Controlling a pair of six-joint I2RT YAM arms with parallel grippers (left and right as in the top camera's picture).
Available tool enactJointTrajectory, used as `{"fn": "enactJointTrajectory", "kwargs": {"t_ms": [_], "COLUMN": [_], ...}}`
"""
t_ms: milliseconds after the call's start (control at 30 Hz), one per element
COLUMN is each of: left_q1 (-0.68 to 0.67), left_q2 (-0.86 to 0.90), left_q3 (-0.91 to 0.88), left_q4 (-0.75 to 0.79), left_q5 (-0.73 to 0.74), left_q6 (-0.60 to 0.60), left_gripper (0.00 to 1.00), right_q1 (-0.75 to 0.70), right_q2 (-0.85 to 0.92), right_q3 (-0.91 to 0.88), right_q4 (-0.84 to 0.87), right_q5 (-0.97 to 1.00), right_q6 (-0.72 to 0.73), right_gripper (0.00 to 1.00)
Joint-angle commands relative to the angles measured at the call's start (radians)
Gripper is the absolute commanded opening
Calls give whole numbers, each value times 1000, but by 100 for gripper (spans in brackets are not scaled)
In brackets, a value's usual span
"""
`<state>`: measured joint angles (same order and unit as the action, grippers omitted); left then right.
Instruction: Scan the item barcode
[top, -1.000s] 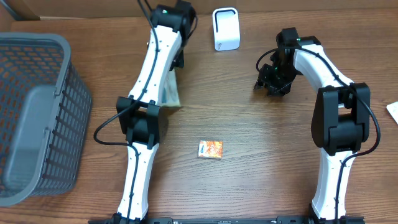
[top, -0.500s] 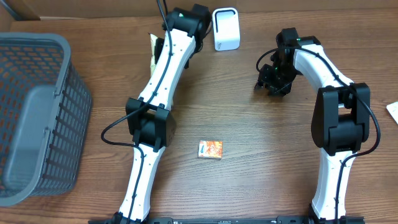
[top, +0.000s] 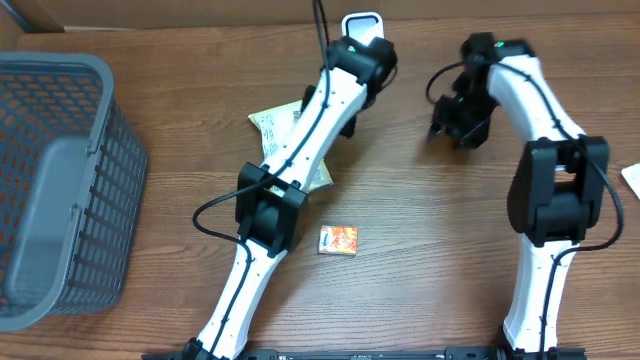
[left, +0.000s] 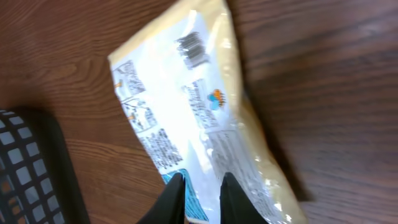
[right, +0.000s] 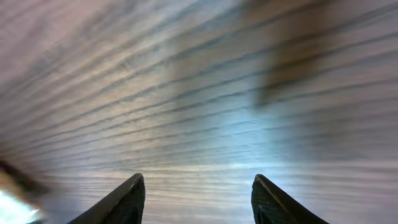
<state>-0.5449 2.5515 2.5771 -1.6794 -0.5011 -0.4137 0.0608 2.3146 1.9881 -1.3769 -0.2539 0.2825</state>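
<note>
A yellow and white packet (left: 186, 118) fills the left wrist view, its barcode (left: 193, 50) facing up at the far end. From overhead the packet (top: 268, 124) lies on the table, half under the left arm. My left gripper (left: 202, 200) hovers at the packet's near end with its jaws a narrow gap apart, and the packet's face shows through the gap. In the overhead view the left gripper (top: 346, 122) sits just below the white scanner (top: 362, 22). My right gripper (right: 198, 199) is open over bare wood, to the right of the scanner (top: 460, 122).
A grey mesh basket (top: 60, 180) fills the left side of the table. A small orange packet (top: 339, 240) lies near the middle front. A white object (top: 631, 180) pokes in at the right edge.
The left arm swung right toward the scanner with the packet, which now lies flatter under the arm. Its jaws have parted slightly. The right gripper shifted a little up and to the right.
</note>
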Motion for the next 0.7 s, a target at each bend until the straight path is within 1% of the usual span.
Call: {"fn": "enactJointTrajectory", "kwargs": {"t_ms": [0,67,100,167,200,267,333,400,433,467,500,533,600,667], "left_q1": [2,31,55,109,142,213,281,330,350,370,387,402,427,454], "left_q2": [-1,-1,-1,-1,-1,-1,0,0,0,0,0,0,0,0], "left_q3": [-1,10,19,26,26,24,21,21,21,19,15,13,6,2], "left_q4": [0,-5,-10,-10,-10,-10,-11,-11,-11,-11,-11,-11,-11,-11], "left_q5": [15,30,62,162,228,359,451,486,488,492,494,498,502,502], "left_q6": [-32,-61,-76,-80,-80,-64,-46,-35,-34,-24,-11,2,21,21], "left_gripper": [16,21,26,38,41,42,44,47,50,61,78,89,99,100], "right_q1": [-49,-51,-51,-43,-36,-21,-1,18,31,42,55,69,94,133], "right_q2": [-3,-3,-3,-3,-3,-3,-3,-3,-3,-3,-3,-2,-2,2], "right_q3": [109,127,128,126,125,125,125,125,124,124,123,121,110,96], "right_q4": [-63,-87,-92,-92,-87,-71,-48,-26,-11,3,19,35,70,117], "right_q5": [-24,-106,-153,-205,-216,-220,-220,-219,-223,-229,-244,-263,-296,-328], "right_q6": [-61,-144,-187,-220,-220,-220,-219,-203,-195,-183,-178,-179,-178,-178], "right_gripper": [56,57,60,63,64,64,65,70,72,73,74,75,77,77]}}
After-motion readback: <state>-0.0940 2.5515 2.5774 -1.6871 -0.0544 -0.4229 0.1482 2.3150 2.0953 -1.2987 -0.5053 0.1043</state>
